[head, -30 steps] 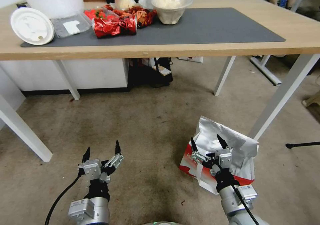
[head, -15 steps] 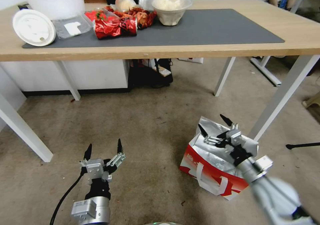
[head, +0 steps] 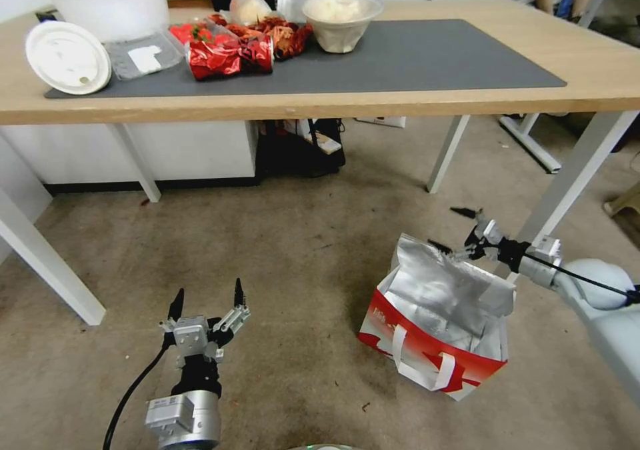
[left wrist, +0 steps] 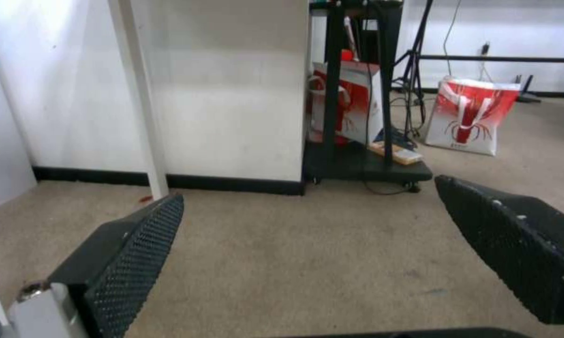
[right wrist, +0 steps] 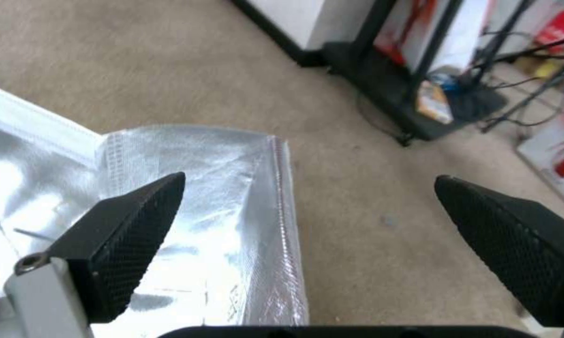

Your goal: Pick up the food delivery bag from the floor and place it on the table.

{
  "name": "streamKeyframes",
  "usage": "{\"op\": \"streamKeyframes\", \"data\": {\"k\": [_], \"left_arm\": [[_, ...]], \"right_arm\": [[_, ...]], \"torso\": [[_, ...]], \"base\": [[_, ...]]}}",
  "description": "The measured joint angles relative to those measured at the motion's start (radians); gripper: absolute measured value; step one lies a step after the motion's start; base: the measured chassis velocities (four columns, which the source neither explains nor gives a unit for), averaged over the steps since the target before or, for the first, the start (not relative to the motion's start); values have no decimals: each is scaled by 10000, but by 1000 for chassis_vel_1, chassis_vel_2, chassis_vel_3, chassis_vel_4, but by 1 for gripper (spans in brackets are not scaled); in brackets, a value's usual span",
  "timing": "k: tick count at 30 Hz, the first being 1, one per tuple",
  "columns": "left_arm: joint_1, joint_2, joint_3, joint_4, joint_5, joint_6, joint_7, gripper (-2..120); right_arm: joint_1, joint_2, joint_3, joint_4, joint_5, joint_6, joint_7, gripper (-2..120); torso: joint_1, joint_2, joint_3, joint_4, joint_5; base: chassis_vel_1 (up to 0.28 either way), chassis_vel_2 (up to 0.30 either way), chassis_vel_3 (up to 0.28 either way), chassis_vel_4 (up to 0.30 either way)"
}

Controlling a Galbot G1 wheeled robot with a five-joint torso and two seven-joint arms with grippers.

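The food delivery bag (head: 437, 333) stands open on the floor (head: 287, 250), near the worktop (head: 600, 63). The right hand (head: 455, 231), fingers apart, hovers over the bag's far foil rim. The left hand (head: 207, 298), also spread, hangs well to the left.

We saw a paper food delivery bag (head: 437, 343) with glossy red sides and a crinkled, shiny silver foil lining (right wrist: 188, 188), standing on a rough, matt beige floor (head: 287, 250). The table (head: 413, 107) showed pale, smooth wood under a matt dark grey mat (head: 413, 57). The right gripper (head: 455, 230) carried black fingers (right wrist: 131, 234) with a dimpled, matt texture.
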Motion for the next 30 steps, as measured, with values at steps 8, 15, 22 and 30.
{"op": "streamKeyframes", "data": {"k": [8,15,22,30], "left_arm": [[-109,4,-52,160,-145,-1,-39,100],[-197,-6,-71,337,-221,-59,-126,100],[-250,24,-98,368,-353,-72,-174,100],[-292,47,-109,406,-453,-62,-194,100]], "right_arm": [[1306,551,-1053,-1278,-422,0,-302,100],[1901,1020,-1313,-2389,-978,-162,-1256,95],[2131,1296,-1431,-3135,-945,-186,-1521,72],[2238,1510,-1421,-3544,-843,-99,-1725,42]], "torso": [[0,6,0,4,4],[1,11,0,1,4],[1,14,0,1,5],[1,18,0,1,4]], "base": [[0,0,0,0],[0,0,0,0],[0,0,0,0],[0,0,0,0]]}}
